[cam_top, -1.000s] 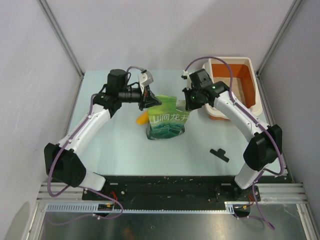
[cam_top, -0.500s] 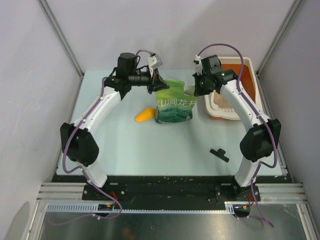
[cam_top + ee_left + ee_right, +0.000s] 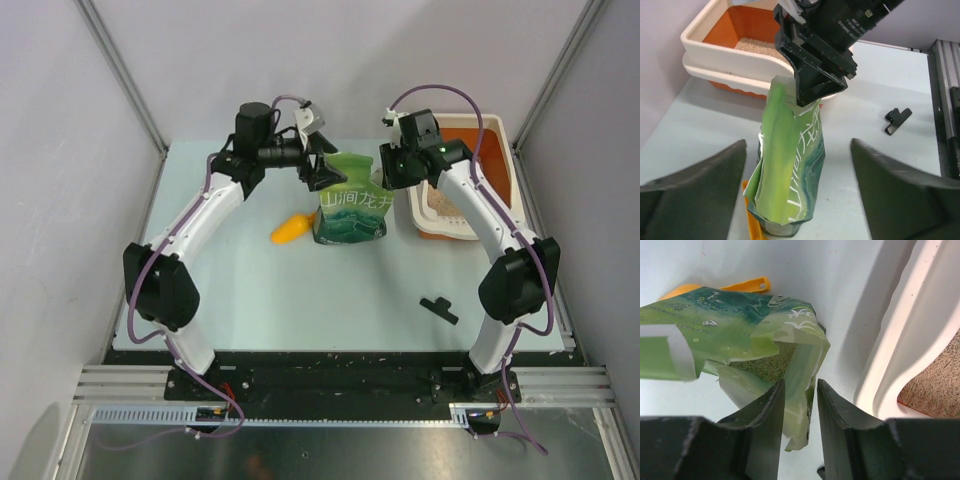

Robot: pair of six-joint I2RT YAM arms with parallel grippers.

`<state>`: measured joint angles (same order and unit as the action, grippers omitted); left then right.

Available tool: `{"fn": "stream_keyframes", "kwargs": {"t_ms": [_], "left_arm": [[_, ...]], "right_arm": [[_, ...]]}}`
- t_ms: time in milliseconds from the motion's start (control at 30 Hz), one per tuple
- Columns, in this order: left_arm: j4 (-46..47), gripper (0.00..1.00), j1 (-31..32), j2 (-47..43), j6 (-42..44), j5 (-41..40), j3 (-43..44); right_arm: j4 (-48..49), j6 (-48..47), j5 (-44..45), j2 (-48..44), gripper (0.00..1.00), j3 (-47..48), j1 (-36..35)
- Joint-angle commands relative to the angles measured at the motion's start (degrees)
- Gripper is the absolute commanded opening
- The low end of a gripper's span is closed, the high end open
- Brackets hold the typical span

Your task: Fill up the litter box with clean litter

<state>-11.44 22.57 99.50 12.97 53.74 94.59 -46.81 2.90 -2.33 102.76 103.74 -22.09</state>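
The litter box (image 3: 497, 135), orange with a wide white rim, stands at the back right and holds clean litter (image 3: 447, 206) on its floor. A green pouch bag (image 3: 352, 210) stands upright on the table just left of it. Its torn top is open, and granules (image 3: 765, 362) show inside. My left gripper (image 3: 325, 174) is open wide at the bag's upper left, its fingers (image 3: 695, 185) well clear of the bag (image 3: 790, 165) on both sides. My right gripper (image 3: 386, 172) is open a little, and the bag's top edge (image 3: 802, 390) hangs loose between its fingers.
A yellow-orange scoop (image 3: 290, 229) lies on the table, touching the bag's left foot. A small black clip (image 3: 438, 309) lies near the front right. The litter box rim (image 3: 920, 340) is close to the right of my right gripper's fingers.
Both grippers have opened and let go of the bag's top, and the bag now stands by itself. Over the last second both arms carried it back towards the litter box.
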Motion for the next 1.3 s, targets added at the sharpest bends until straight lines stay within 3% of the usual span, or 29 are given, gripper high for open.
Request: {"fn": "stream_keyframes", "kwargs": {"t_ms": [0,100,133,300,467,533,600,733,900,1267], "left_arm": [[2.1,0.99,0.5,-5.0,-2.0,-3.7,-0.6],[2.2,1.00,-0.2,-9.1,-5.0,-12.3,-4.0],[2.1,1.00,-0.8,-10.5,-5.8,-14.3,-6.3],[2.1,1.00,-7.1,-19.2,-6.9,-9.2,-15.5],[0.9,0.99,-8.9,-21.2,1.8,-14.3,-25.7],[0.2,0.97,-8.9,-17.8,2.6,-15.1,-26.6],[-0.6,0.93,-8.8,-14.5,4.0,-15.3,-26.6],[-0.9,0.94,-7.7,-5.8,9.6,-18.7,-25.1],[-1.9,1.00,-7.6,0.4,19.0,-19.3,-22.2],[-10.3,0.96,-7.3,15.9,28.7,-21.8,-8.4]], "right_arm": [[2.0,-0.3,2.2,0.2,0.39,3.9,0.5],[2.2,-0.4,2.2,0.1,0.47,6.3,1.5],[2.2,-0.5,1.9,-0.1,0.57,6.7,1.9],[3.4,-1.7,-0.6,-3.6,0.68,7.8,3.1],[6.2,-5.8,-5.4,-10.0,0.75,1.5,4.5],[6.0,-7.8,-10.4,-12.6,0.79,-1.7,5.5],[5.9,-9.1,-11.1,-14.1,0.82,-3.8,5.7],[7.2,-9.1,-12.5,-18.4,0.87,-7.4,7.4],[6.7,-9.0,-13.5,-21.9,0.88,-10.3,10.5],[5.9,-7.1,-15.0,-26.8,0.89,-14.2,16.5]]}}
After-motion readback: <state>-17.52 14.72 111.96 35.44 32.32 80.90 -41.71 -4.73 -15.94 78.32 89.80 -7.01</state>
